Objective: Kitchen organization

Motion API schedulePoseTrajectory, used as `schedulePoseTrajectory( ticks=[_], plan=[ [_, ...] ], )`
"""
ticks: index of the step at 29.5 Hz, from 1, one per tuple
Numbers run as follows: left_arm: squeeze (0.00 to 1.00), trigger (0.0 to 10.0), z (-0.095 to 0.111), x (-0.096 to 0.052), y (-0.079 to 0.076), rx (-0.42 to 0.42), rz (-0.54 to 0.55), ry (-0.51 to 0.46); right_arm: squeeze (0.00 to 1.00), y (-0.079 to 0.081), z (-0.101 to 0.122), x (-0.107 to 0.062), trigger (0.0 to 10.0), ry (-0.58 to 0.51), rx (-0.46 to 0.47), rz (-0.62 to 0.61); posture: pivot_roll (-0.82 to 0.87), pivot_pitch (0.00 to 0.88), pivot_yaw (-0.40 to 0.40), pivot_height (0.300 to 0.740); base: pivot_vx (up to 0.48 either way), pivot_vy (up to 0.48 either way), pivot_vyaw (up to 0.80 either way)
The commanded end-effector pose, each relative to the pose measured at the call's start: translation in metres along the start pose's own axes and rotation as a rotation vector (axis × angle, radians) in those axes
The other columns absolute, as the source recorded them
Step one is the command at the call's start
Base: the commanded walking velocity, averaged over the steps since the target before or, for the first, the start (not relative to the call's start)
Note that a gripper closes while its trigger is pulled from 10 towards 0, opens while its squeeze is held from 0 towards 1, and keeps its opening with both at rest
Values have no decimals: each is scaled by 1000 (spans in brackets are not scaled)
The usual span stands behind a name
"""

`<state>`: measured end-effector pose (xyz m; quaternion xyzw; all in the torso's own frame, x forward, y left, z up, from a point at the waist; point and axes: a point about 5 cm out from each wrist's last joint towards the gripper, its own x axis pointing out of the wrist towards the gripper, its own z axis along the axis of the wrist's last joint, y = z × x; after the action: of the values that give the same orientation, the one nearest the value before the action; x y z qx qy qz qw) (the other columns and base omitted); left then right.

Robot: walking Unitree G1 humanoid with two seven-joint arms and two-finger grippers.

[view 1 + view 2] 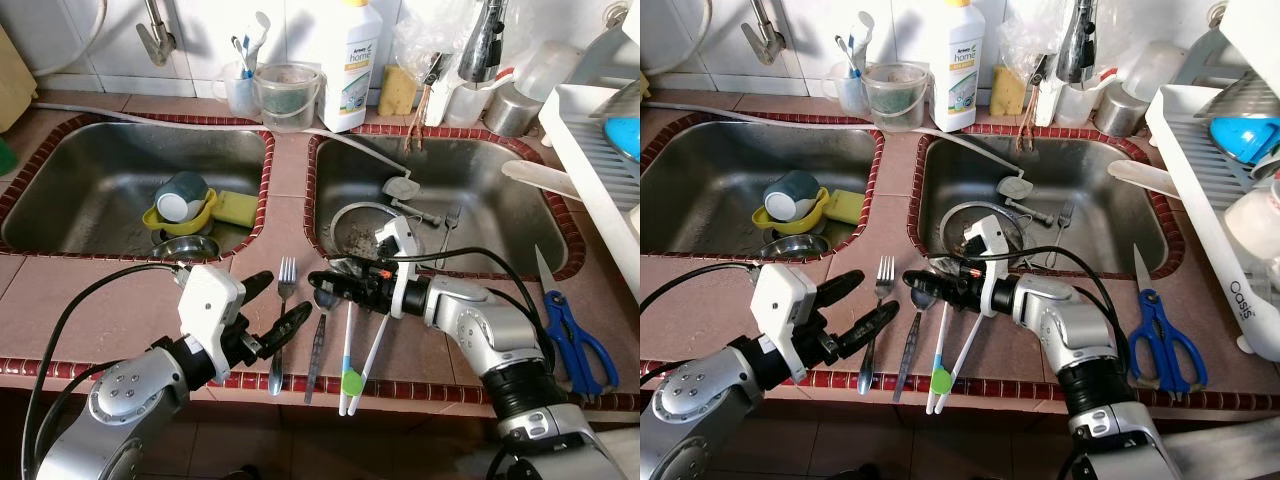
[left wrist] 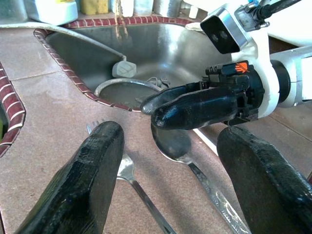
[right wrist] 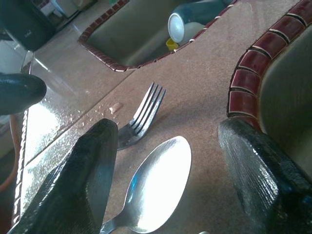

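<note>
Lying on tiled counter (image 1: 130, 285) btwn sinks: fork (image 1: 283, 315), spoon (image 1: 320, 335).

Two forks (image 1: 283, 300) (image 1: 449, 228), one spoon (image 1: 320, 325)

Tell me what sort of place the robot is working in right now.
Most likely a home kitchen, at the sink counter: a steel double sink with dirty dishes, a dish soap bottle against the tiled wall, and a fork and spoon on the counter between both open grippers.

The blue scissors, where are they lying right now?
The blue scissors lie on the counter at the robot's right, past the right sink.
</note>
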<state>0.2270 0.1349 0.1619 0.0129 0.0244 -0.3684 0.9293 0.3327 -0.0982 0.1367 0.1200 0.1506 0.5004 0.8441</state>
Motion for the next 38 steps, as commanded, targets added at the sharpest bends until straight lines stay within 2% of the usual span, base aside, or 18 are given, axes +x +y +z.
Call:
schedulePoseTrajectory(
  ticks=[1, 2, 3, 4, 5, 8, 13, 16, 20, 22, 28, 32, 38],
  plan=[
    [0, 10000, 3, -2, -3, 4, -2, -6, 0, -4, -17, -3, 7608, 52, 58, -36, 31, 210, -27, 740, 0, 0, 0],
    [0, 10000, 3, -2, -3, 4, -2, -6, 0, -4, -18, -4, 7608, 52, 61, -39, 31, 210, -27, 740, 0, 0, 0],
    [0, 10000, 3, -2, -3, 4, -2, -6, 0, -5, -18, -4, 8275, 51, 57, -44, 31, 209, -28, 740, 0, 0, 0],
    [0, 10000, 3, -2, -3, 4, -2, -5, 0, -7, -17, -4, 9765, 40, 79, -72, 32, 209, -27, 740, 0, 0, 0],
    [0, 10000, 3, -2, -3, 4, -3, -5, 0, -8, -16, -5, 10000, 34, 87, -88, 31, 208, -26, 740, 0, 0, 0],
    [0, 10000, 3, -2, -3, 4, -3, -4, 0, -10, -12, -5, 10000, 20, 77, -118, 30, 206, -26, 740, 0, 0, 0],
    [0, 10000, 3, 0, -3, 3, -10, -5, 0, -7, 11, -5, 10000, -40, 52, -134, 22, 200, -27, 740, 0, 0, 0],
    [0, 10000, 3, 1, -4, 1, -12, -7, 0, -6, 13, -6, 10000, -32, 78, -131, 19, 200, -30, 740, 0, 0, 0],
    [0, 10000, 3, 0, -3, 3, -11, -7, 0, -3, 13, -7, 9765, -22, 67, -131, 17, 200, -33, 740, 0, 0, 0],
    [0, 10000, 3, 0, -3, 1, -6, -9, 0, 0, 14, -9, 10000, -2, 105, -132, 17, 200, -33, 740, 0, 0, 0],
    [0, 10000, 2, 1, -4, -1, -7, -9, 0, 7, 27, -10, 10000, -5, 57, -113, 5, 206, -35, 740, 0, 0, 0],
    [0, 10000, 3, 1, -4, -4, -8, -11, 0, 12, 33, -9, 10000, 6, 86, -95, 2, 210, -36, 740, 0, 0, 0],
    [0, 10000, 2, 1, -4, -7, -4, -11, 0, 14, 23, -10, 10000, 45, 112, -101, 1, 212, -37, 740, 0, 0, 0]
  ],
)
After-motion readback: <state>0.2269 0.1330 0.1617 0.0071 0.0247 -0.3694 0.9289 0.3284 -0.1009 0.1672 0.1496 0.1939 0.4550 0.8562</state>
